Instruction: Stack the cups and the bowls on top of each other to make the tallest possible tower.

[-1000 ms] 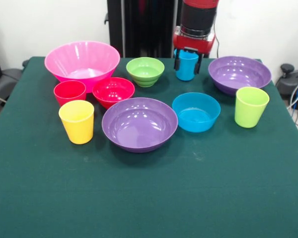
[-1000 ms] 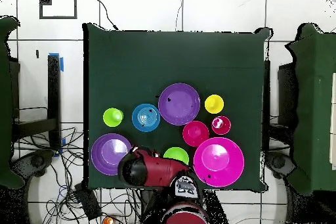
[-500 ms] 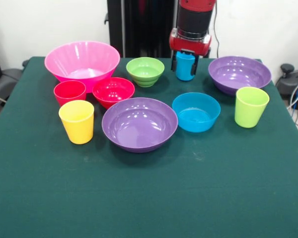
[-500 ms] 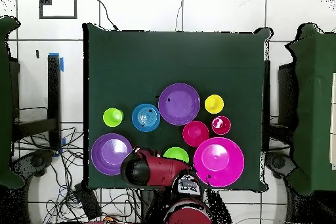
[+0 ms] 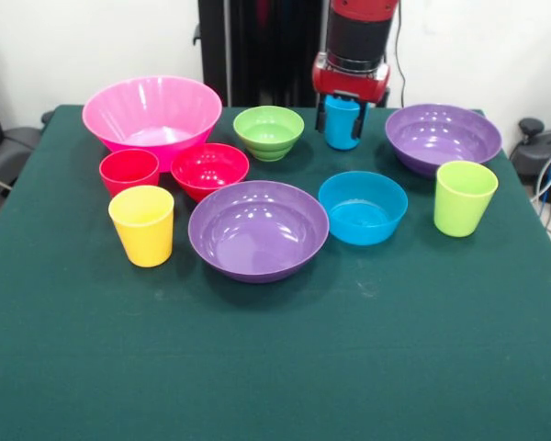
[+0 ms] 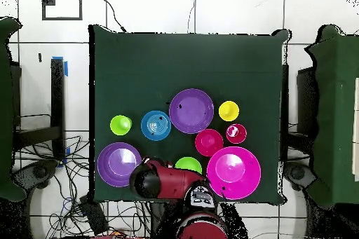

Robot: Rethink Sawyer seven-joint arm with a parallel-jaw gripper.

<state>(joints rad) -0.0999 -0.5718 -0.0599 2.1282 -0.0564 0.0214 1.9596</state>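
Observation:
My gripper (image 5: 342,118) is at the far side of the table, shut on the blue cup (image 5: 342,127), held upright just above the cloth between the green bowl (image 5: 268,131) and the far purple bowl (image 5: 443,138). In the overhead view the arm (image 6: 161,180) hides the cup. Standing apart are the pink bowl (image 5: 151,110), red bowl (image 5: 208,168), red cup (image 5: 129,171), yellow cup (image 5: 142,225), near purple bowl (image 5: 257,230), blue bowl (image 5: 362,207) and lime cup (image 5: 464,197). Nothing is stacked.
The green-covered table (image 5: 275,367) has its near half bare. The robot's pedestal (image 5: 257,46) stands behind the far edge. Cables lie on the floor by the base (image 6: 70,180).
The gripper with the blue cup has shifted slightly left and a little down since a second ago. The other cups and bowls have not moved.

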